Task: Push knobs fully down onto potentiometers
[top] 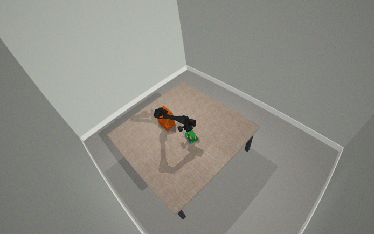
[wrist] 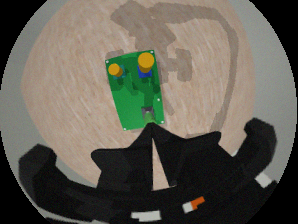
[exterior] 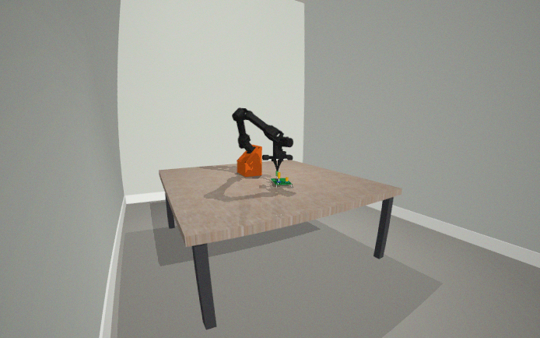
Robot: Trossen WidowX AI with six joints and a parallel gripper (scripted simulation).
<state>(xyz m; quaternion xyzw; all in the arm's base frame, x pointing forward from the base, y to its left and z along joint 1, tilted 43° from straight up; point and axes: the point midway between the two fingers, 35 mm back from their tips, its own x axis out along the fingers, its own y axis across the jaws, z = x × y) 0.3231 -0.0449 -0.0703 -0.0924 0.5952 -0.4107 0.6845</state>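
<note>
The green circuit board stands on short legs on the table. A larger orange knob sits over a blue potentiometer and stands tall in the exterior view. A smaller, lower orange knob sits over a teal part at the other corner. Whether any gap remains under either knob is too small to tell. A pale green piece rises from a grey part at the near end. My gripper is shut and empty, its tips close to that piece; contact cannot be told.
The orange robot base stands on the wooden table behind the board. The arm reaches over from the base, and its shadow falls across the table and around the board.
</note>
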